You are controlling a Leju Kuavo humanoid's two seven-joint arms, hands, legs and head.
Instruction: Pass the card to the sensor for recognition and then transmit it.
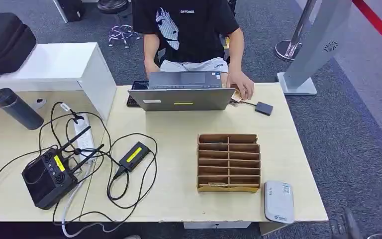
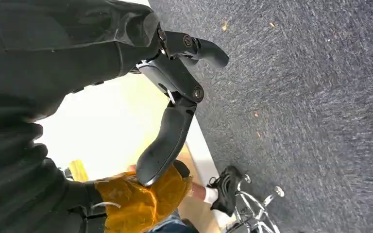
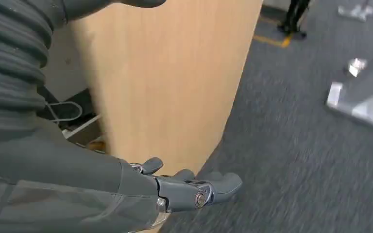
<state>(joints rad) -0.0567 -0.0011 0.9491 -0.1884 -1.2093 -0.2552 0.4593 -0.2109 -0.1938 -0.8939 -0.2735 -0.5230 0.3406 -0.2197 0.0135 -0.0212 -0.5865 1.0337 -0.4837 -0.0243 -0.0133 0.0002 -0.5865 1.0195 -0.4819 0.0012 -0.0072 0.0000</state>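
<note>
A wooden slotted card rack point(image 1: 229, 162) stands on the table's right half; a pale card edge point(image 1: 214, 184) lies in its nearest left slot. The white sensor pad point(image 1: 279, 201) lies flat at the table's near right corner. My right hand point(image 1: 345, 226) shows dimly below that corner, off the table. In the right wrist view my right hand point(image 3: 194, 189) hangs beside the table's wooden side panel point(image 3: 170, 82), fingers stretched out, holding nothing. My left hand point(image 2: 175, 102) hangs over grey carpet with its fingers apart and nothing in them.
A person point(image 1: 186, 30) sits at the far side behind a grey laptop point(image 1: 188, 92), one hand resting by a small black box point(image 1: 263, 108). On the left lie a black controller point(image 1: 47, 177), tangled cables, a power strip point(image 1: 82, 137) and a dark flask point(image 1: 17, 108).
</note>
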